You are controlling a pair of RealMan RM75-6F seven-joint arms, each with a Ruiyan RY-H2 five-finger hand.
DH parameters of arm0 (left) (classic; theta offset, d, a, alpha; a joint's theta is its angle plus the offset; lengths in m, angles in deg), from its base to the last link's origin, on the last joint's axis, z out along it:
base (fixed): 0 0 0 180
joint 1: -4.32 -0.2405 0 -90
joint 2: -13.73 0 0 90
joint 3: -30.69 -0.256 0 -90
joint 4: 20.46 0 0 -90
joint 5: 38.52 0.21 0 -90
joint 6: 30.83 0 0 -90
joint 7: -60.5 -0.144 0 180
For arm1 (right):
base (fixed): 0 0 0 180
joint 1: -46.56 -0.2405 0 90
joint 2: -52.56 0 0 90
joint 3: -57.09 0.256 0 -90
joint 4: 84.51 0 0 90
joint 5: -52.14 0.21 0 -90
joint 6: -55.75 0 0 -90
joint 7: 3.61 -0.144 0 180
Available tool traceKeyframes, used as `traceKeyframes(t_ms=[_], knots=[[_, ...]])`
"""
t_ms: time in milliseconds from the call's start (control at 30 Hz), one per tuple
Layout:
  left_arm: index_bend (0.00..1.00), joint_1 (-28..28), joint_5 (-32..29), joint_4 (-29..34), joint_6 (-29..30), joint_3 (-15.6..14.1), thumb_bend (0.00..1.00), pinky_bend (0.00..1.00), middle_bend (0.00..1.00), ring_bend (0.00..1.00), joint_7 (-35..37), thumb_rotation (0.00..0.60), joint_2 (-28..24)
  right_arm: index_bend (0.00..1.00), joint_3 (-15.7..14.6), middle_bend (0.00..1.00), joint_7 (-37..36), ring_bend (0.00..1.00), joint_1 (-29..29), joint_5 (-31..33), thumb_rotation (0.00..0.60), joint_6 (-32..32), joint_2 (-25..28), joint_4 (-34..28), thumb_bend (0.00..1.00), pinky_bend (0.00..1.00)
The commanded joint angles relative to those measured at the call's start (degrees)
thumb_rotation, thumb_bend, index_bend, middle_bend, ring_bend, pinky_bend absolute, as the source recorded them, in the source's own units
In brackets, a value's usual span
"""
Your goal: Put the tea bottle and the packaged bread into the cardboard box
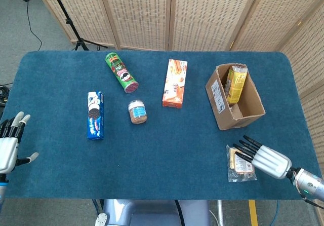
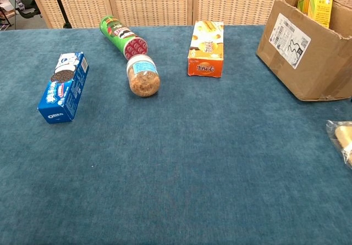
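The yellow tea bottle (image 1: 235, 83) stands tilted inside the cardboard box (image 1: 221, 109) at the right of the table; its top (image 2: 313, 2) shows above the box (image 2: 308, 53) in the chest view. The packaged bread (image 1: 237, 166) lies in clear wrap near the front right edge, with only its edge (image 2: 341, 140) in the chest view. My right hand (image 1: 262, 157) lies low over the bread's right side, fingers spread across it, nothing held. My left hand (image 1: 9, 145) hovers open off the table's front left corner.
A green chips can (image 1: 121, 72), a blue cookie box (image 1: 94, 114), a small jar (image 1: 137, 111) and an orange snack box (image 1: 174, 82) lie across the blue table (image 1: 162, 150). Wicker screens stand behind. A tripod leg stands at the back left.
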Motion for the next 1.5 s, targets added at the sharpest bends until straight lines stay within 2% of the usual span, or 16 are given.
traceKeyframes(t_ms=[33, 500, 767, 833, 967, 1033, 1133, 1233, 1400, 1467, 1500], knots=[[0.00, 0.1, -0.3, -0.1, -0.3, 0.1, 0.00, 0.00, 0.00, 0.00, -0.2, 0.600, 0.1, 0.10, -1.8, 0.00, -0.7, 0.00, -0.7, -0.7, 0.600, 1.0, -2.1, 3.0, 0.00, 0.00], [0.00, 0.6, -0.9, 0.2, -1.1, 0.0, 0.00, 0.00, 0.00, 0.00, -2.1, 0.600, 1.0, 0.10, -4.8, 0.00, -6.3, 0.00, -0.2, 0.9, 0.600, 7.7, -10.4, 15.8, 0.00, 0.00], [0.00, 0.6, -1.0, 0.2, -1.1, 0.0, 0.00, 0.00, 0.00, 0.00, -2.8, 0.600, 1.3, 0.12, -6.4, 0.00, -7.2, 0.00, -0.3, 1.2, 0.600, 8.7, -13.9, 20.1, 0.00, 0.00], [0.00, 0.6, -1.0, 0.2, -1.1, 0.0, 0.00, 0.00, 0.00, 0.00, -2.8, 0.600, 1.4, 0.18, -6.7, 0.02, -7.4, 0.00, -0.4, 1.4, 0.600, 8.8, -14.7, 20.9, 0.07, 0.00], [0.00, 0.7, -1.2, 0.1, -1.2, 0.1, 0.00, 0.00, 0.00, 0.00, -2.7, 0.600, 1.3, 0.38, -7.3, 0.17, -8.2, 0.02, -0.6, 1.8, 0.600, 9.4, -15.9, 22.2, 0.36, 0.04], [0.00, 0.7, -1.2, 0.1, -1.3, 0.1, 0.00, 0.00, 0.00, 0.00, -2.6, 0.600, 1.3, 0.50, -7.6, 0.30, -8.6, 0.11, -0.6, 1.8, 0.600, 10.1, -16.5, 23.0, 0.52, 0.13], [0.00, 0.7, -1.2, 0.0, -1.2, 0.1, 0.00, 0.00, 0.00, 0.00, -2.5, 0.600, 1.3, 0.60, -8.1, 0.44, -9.3, 0.24, -0.3, 1.8, 0.600, 11.7, -17.7, 24.5, 0.69, 0.25], [0.00, 0.7, -1.1, 0.0, -1.2, 0.0, 0.00, 0.00, 0.00, 0.00, -2.5, 0.600, 1.3, 0.63, -8.3, 0.51, -10.1, 0.31, 0.1, 2.2, 0.600, 13.6, -18.6, 26.0, 0.78, 0.29], [0.00, 0.7, -1.0, 0.1, -1.2, 0.0, 0.00, 0.00, 0.00, 0.00, -2.4, 0.600, 1.3, 0.63, -7.3, 0.53, -11.4, 0.33, 0.9, 4.0, 0.600, 18.6, -19.0, 27.3, 0.83, 0.30], [0.00, 0.6, -1.0, 0.2, -1.1, 0.0, 0.00, 0.00, 0.00, 0.00, -2.2, 0.600, 1.2, 0.63, -6.2, 0.54, -11.8, 0.34, 1.0, 5.1, 0.600, 22.5, -18.4, 26.5, 0.83, 0.30], [0.00, 0.6, -1.0, 0.2, -1.1, 0.0, 0.00, 0.00, 0.00, 0.00, -2.1, 0.600, 1.1, 0.63, -3.6, 0.54, -12.8, 0.34, 0.7, 7.0, 0.600, 28.1, -17.1, 23.9, 0.83, 0.30]])
